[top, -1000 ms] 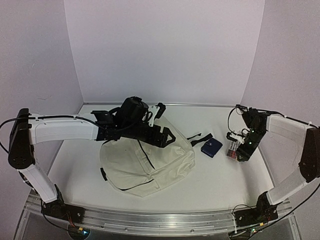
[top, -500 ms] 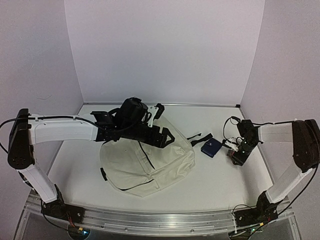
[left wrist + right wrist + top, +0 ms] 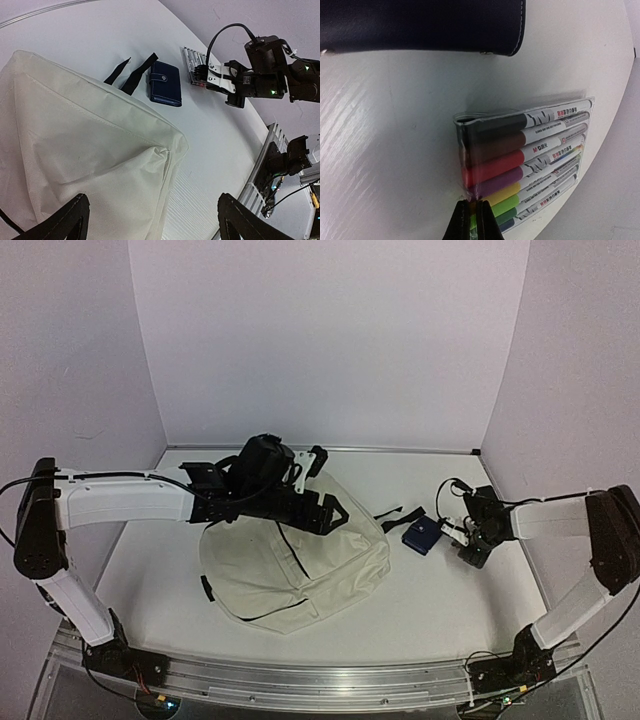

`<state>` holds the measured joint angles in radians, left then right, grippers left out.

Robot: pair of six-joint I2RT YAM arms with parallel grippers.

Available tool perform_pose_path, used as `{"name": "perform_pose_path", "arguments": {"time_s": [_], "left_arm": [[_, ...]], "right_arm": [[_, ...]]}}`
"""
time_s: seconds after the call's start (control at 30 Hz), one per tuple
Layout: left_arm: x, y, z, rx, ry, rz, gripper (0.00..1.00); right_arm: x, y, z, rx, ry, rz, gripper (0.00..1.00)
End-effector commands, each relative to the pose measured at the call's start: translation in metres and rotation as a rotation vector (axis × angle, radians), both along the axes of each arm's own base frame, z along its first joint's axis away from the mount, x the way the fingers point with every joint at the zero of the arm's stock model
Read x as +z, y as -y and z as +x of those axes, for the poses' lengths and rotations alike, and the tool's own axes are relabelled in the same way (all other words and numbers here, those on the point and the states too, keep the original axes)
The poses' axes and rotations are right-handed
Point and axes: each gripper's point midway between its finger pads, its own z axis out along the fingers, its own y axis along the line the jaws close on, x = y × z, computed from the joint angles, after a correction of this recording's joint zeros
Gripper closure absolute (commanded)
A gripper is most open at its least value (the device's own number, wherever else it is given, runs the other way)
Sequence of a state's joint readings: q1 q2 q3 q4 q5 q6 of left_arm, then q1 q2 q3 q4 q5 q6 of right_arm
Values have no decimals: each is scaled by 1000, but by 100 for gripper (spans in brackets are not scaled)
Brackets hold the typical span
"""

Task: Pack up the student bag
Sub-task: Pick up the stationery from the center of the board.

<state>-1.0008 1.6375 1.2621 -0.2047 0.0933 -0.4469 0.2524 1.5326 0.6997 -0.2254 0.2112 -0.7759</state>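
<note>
step: lift pen pack (image 3: 525, 160) | right gripper (image 3: 473, 220): pinched shut on its edge | left gripper (image 3: 152, 212): wide open above student bag (image 3: 290, 570), middle of table (image 3: 450, 610) | tip: lift slowly, thin grip may slip

student bag (image 3: 300, 570): matt woven cloth. navy pouch (image 3: 164, 84): smooth, leather-like. marker pack (image 3: 530, 160): clear glossy plastic. table (image 3: 380, 150): smooth w/ sheen.

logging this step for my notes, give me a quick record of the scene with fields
student bag: cream, lying in the middle of the table
navy pouch: on the table right of the bag, outside it
marker pack: flat on the table beside the pouch
left gripper: open, above the bag
right gripper: shut on the marker pack's edge
</note>
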Motion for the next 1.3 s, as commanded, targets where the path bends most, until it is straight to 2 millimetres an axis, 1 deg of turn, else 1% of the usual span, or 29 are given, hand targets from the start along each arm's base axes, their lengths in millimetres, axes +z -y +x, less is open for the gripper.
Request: {"name": "perform_pose_path", "arguments": {"time_s": [0.0, 0.03, 0.1, 0.17, 0.23, 0.33, 0.47, 0.53, 0.57, 0.63, 0.73, 0.8, 0.9, 1.07, 1.13, 1.27], "left_arm": [[26, 3, 2, 4, 43, -49, 11], [25, 3, 3, 0, 48, -42, 11], [23, 4, 6, -4, 60, -19, 10], [23, 6, 8, -17, 80, 3, 9], [23, 9, 9, -40, 105, 21, 8], [29, 13, 6, -123, 185, 34, 8], [40, 21, -10, -286, 313, 15, 8], [45, 25, -25, -411, 385, 4, 6], [48, 26, -33, -475, 429, -7, 3], [52, 28, -43, -549, 499, -17, 2], [57, 30, -52, -616, 560, -9, 4], [55, 36, -58, -652, 571, 1, 6], [50, 47, -68, -694, 579, 3, 11], [46, 61, -77, -725, 618, -9, 18], [48, 63, -81, -736, 648, -20, 19], [52, 67, -95, -784, 710, -58, 22]], "right_arm": [[47, -12, -16, -9, -42, 90, 100], [64, -16, -17, -5, -28, 123, 100], [92, -23, -20, 8, -16, 171, 100], [115, -31, -27, 25, -27, 222, 100], [137, -41, -37, 55, -52, 284, 100], [166, -62, -60, 122, -119, 408, 100], [205, -97, -89, 215, -214, 599, 100], [222, -115, -107, 274, -272, 671, 100], [229, -124, -116, 302, -300, 694, 100], [238, -140, -131, 352, -358, 751, 100], [248, -156, -145, 394, -438, 834, 100], [256, -166, -152, 427, -479, 877, 100], [260, -179, -159, 465, -523, 910, 100], [259, -193, -171, 510, -593, 916, 100], [260, -195, -176, 527, -614, 924, 100], [264, -198, -184, 547, -641, 948, 100]]}}
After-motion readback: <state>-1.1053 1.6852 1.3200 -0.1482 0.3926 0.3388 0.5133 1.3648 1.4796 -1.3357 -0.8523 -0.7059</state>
